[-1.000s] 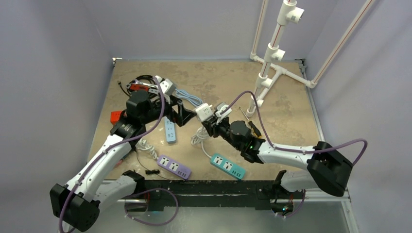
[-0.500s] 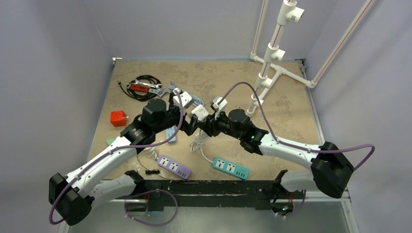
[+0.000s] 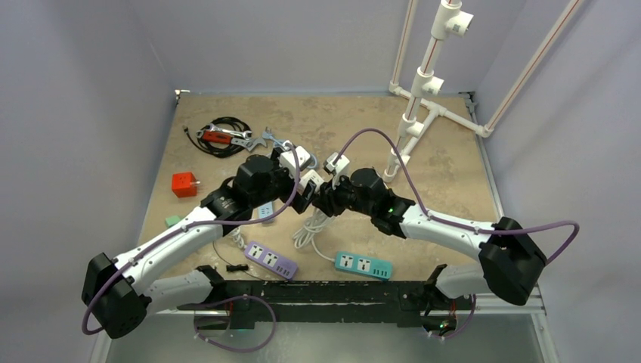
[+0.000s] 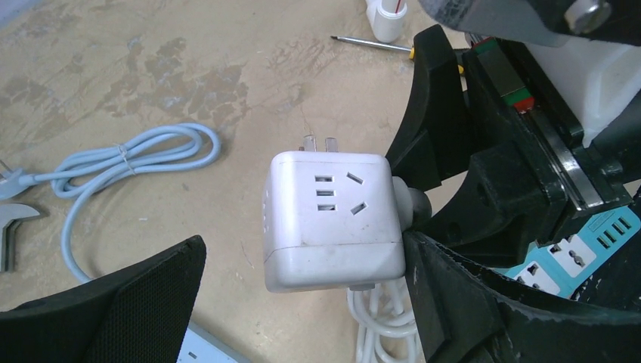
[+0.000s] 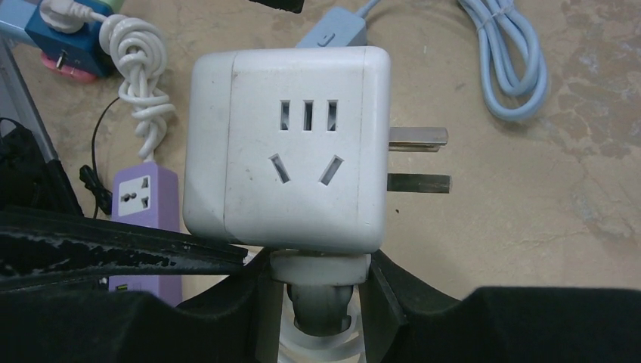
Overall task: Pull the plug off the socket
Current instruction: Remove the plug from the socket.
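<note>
White cube socket (image 5: 287,147) raised above the table (image 3: 340,121) between both arms, 2 prongs bare, right gripper (image 5: 321,302) clamped on the white plug (image 5: 321,272) seated in its base, left gripper (image 4: 306,246) spread wide, flanking the cube.

We see a white cube socket (image 5: 291,147), scuffed, up off the table (image 3: 340,128) mid-scene, five-hole face showing. Two flat metal prongs (image 5: 418,137) stick out one side. A round white plug (image 5: 321,291) is fully seated in the adjacent face. Its white cable (image 3: 308,227) drops to a coil below.
</note>
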`<action>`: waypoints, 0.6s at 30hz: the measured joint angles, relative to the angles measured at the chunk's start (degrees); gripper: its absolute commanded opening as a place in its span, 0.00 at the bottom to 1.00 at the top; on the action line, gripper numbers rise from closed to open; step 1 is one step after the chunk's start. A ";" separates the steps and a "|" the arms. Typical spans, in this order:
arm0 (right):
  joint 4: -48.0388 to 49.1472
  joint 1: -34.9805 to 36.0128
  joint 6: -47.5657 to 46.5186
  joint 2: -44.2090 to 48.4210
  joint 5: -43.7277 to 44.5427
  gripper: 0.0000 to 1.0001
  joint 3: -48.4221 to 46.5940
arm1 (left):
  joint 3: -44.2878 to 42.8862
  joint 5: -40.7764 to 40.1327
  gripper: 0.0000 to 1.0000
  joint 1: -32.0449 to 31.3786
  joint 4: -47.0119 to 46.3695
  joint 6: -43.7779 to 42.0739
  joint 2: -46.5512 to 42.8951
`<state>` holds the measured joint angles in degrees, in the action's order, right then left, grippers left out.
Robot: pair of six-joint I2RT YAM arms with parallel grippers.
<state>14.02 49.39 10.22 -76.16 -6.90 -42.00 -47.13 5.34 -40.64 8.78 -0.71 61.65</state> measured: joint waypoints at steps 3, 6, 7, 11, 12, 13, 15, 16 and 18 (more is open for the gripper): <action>-1.22 -0.02 -0.17 0.00 0.33 0.00 0.00 | -0.17 -0.04 0.95 -0.28 0.15 0.02 1.20; -2.05 -0.13 -0.20 0.04 1.09 0.00 0.02 | -1.03 0.42 0.97 -0.37 0.35 0.04 2.95; -2.38 -0.22 -0.22 0.09 1.40 0.00 0.04 | -1.33 0.70 0.97 -0.37 0.35 0.09 3.65; -3.34 -0.35 -0.28 1.29 2.12 0.00 1.01 | -2.05 2.38 0.86 -0.37 0.35 0.42 5.60; -3.50 -0.35 -0.26 1.81 2.36 0.00 1.38 | -2.21 3.04 0.79 -0.37 0.31 0.61 5.97; -3.74 -0.33 -0.20 2.47 2.56 0.00 1.70 | -2.36 3.58 0.72 -0.39 0.28 0.87 6.23; -3.78 -0.33 -0.20 3.34 2.91 0.00 2.14 | -2.62 4.96 0.59 -0.61 0.13 1.25 6.62; -3.80 -0.33 -0.17 3.74 2.99 0.00 2.19 | -2.82 5.73 0.50 -0.76 0.09 1.36 6.84; -3.72 -0.33 -0.20 4.44 3.61 0.00 2.49 | -3.19 6.73 0.34 -0.98 -0.04 1.55 7.19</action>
<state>10.31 49.06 10.02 -71.72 -3.29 -39.51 -50.33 12.08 -41.63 8.73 0.84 68.84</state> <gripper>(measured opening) 0.388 0.560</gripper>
